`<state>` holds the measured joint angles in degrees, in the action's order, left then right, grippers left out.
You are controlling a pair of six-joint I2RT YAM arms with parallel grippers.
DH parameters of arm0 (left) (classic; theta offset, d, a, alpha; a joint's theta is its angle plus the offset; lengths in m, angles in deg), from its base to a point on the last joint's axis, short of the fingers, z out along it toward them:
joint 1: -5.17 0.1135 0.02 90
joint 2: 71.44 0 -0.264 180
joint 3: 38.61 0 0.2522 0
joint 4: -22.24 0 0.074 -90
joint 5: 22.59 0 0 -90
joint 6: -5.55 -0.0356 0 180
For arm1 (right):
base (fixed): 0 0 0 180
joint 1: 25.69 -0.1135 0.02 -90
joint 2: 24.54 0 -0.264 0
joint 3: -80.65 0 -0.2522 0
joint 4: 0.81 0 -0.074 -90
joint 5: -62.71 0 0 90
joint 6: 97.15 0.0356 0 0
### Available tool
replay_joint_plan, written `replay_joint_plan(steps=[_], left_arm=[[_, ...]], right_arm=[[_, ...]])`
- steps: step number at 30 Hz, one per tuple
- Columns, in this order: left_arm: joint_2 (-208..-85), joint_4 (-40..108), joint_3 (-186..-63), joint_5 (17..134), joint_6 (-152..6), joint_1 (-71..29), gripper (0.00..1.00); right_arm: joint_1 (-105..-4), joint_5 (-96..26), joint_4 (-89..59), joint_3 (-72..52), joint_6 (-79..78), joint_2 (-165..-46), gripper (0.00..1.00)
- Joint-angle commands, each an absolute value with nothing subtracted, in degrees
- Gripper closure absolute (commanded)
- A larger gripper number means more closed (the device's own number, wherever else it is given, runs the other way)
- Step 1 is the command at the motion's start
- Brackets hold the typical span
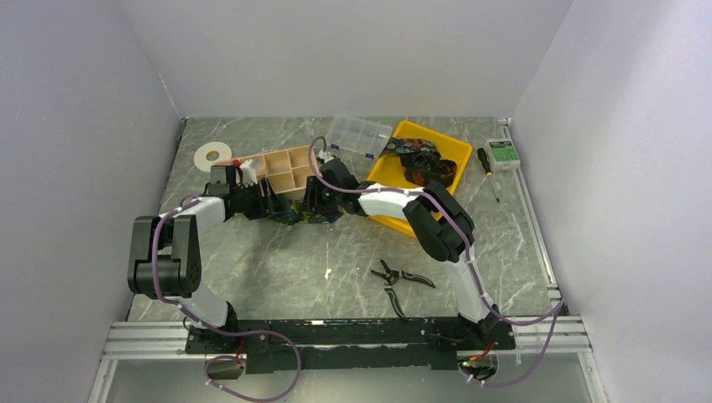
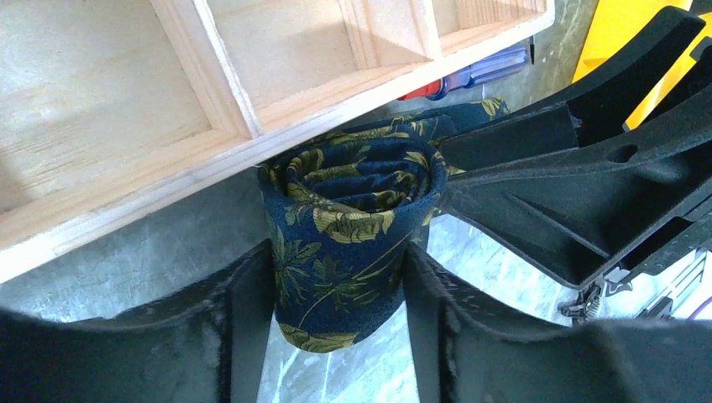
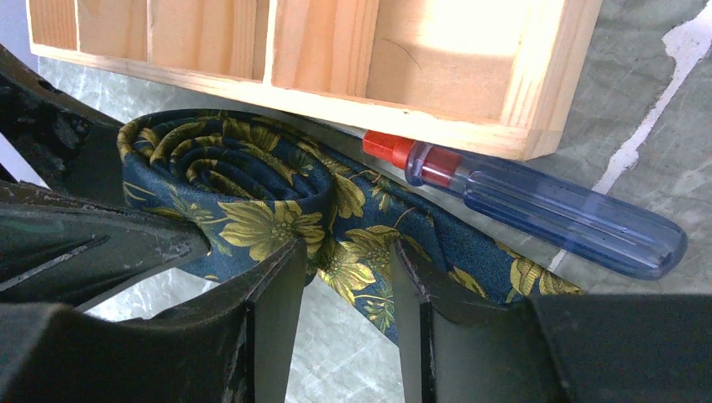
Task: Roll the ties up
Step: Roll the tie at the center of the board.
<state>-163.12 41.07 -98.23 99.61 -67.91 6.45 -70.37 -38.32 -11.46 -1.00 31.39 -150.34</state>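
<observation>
My left tool (image 2: 338, 260) is closing on the tie (image 2: 353, 193): the rolled end sits between both fingers (image 2: 252, 302), touching each. The coil stands on edge with its spiral face up, so the roll axis is roughly upright. It lies on the tabletop (image 3: 655, 101), pressed against the near wall of the wooden box (image 2: 126, 193).

My right tool (image 3: 346, 256) comes in from the right, with its jaws partly apart. They straddle the tie where the loose tail leaves the coil; I can't tell whether they pinch it.

The tail's long axis runs right along the box wall, under a blue-handled screwdriver (image 3: 546, 210). Both tools are at the tie: left on the coil, right on the tail side. My guess is the next turn winds toward the right.
</observation>
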Motion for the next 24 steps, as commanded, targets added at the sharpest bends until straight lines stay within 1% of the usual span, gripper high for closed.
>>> replay_joint_plan(steps=[1, 7, 10, 11, 14, 15, 17, 19, 24], left_arm=[[-163.0, 40.8, -99.7, 101.7, -69.1, 5.4, 0.46], [-161.9, 43.1, -100.0, 99.1, -69.9, 3.1, 0.72], [-160.6, 45.6, -100.8, 96.9, -70.2, 2.6, 0.83], [-160.1, 46.4, -101.1, 95.9, -70.2, 2.4, 0.86], [-159.0, 50.4, -102.4, 90.5, -70.2, 1.1, 0.95], [-158.8, 52.3, -103.2, 87.9, -70.3, 0.4, 0.97], [-158.7, 57.0, -105.1, 81.5, -70.5, -1.3, 0.97], [-159.1, 60.8, -107.0, 74.9, -70.3, -3.0, 0.97], [-161.2, 66.8, -110.9, 62.8, -66.8, -7.3, 0.97]], right_arm=[[-70.1, -38.4, -11.8, -1.8, 30.5, -151.5, 0.54], [-70.1, -38.6, -12.1, -1.7, 30.5, -150.8, 0.54], [-70.1, -38.5, -11.9, -2.4, 30.6, -149.2, 0.52], [-70.1, -38.2, -12.1, -2.8, 30.7, -148.3, 0.5], [-70.0, -36.0, -12.9, -5.0, 30.6, -144.0, 0.38], [-70.0, -35.1, -12.9, -6.1, 30.6, -142.2, 0.35], [-70.0, -32.9, -13.4, -8.8, 30.5, -138.5, 0.3], [-70.0, -31.1, -13.8, -12.2, 30.8, -134.6, 0.29], [-70.0, -28.6, -12.5, -23.0, 32.0, -124.4, 0.27]])
